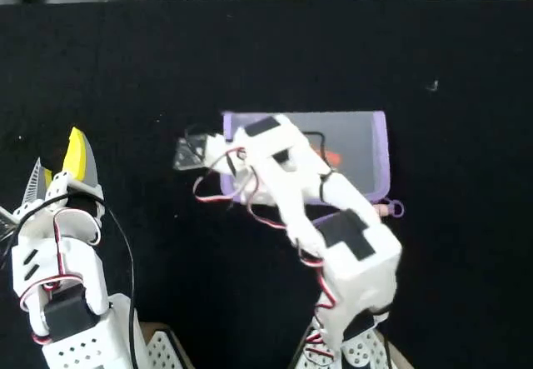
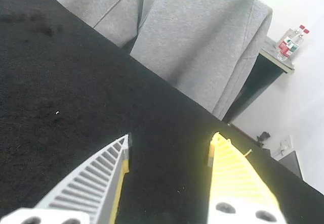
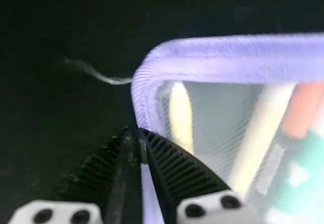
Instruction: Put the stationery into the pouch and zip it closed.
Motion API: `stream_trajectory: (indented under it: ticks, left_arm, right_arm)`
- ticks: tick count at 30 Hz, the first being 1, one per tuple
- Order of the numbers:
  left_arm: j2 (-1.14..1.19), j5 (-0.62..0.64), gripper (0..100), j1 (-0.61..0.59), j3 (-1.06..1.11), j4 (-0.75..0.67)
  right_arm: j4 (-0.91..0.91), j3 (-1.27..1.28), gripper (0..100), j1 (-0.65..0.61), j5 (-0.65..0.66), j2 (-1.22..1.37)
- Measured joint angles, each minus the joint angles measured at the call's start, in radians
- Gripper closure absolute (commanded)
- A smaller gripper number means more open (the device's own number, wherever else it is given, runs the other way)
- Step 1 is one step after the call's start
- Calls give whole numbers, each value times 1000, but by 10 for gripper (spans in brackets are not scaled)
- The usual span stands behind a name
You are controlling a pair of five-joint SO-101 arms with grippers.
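1. High view: a flat rectangular pouch with purple trim and a translucent mesh face [image 1: 358,148] lies at the middle of the black cloth-covered worktop [image 1: 125,69]. A small purple ring [image 1: 396,209] sticks out at one of its near corners.
2. High view: the white right arm [image 1: 333,236] runs from the near edge across the pouch to its far end from that ring and covers much of the mesh. An orange patch [image 1: 331,159] shows through the mesh beside the arm.
3. Right wrist view: this arm's jaws are closed narrowly on the pouch's purple edge strip, just below a rounded corner. The two black ribbed fingers [image 3: 177,168] meet with the strip between them.
4. Right wrist view: the contents, vague from above, show through the mesh as a pale yellow stick [image 3: 179,113], a cream stick [image 3: 263,128], an orange piece [image 3: 304,107] and a teal piece [image 3: 298,183], all inside the pouch.
5. High view: the left arm [image 1: 58,252] stands at the near corner of the worktop, well apart from the pouch.
6. Left wrist view: its jaws are spread wide and hold nothing. The grey ribbed finger [image 2: 96,178] and the yellow ribbed finger [image 2: 238,178] frame bare black cloth.
7. Left wrist view: beyond the worktop hang grey fabric folds [image 2: 202,42], with bottles [image 2: 291,39] on a ledge.
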Motion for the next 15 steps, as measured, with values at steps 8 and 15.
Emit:
stream_trajectory:
  ticks: [8, 15]
  left_arm:
    - [0, 2, 747, 0, 0, 0]
    - [0, 3, 747, 0, 18, 0]
  right_arm:
    - [-14, -440, 983, -2, 0, 252]
    - [348, -861, 982, 43, -2, 284]
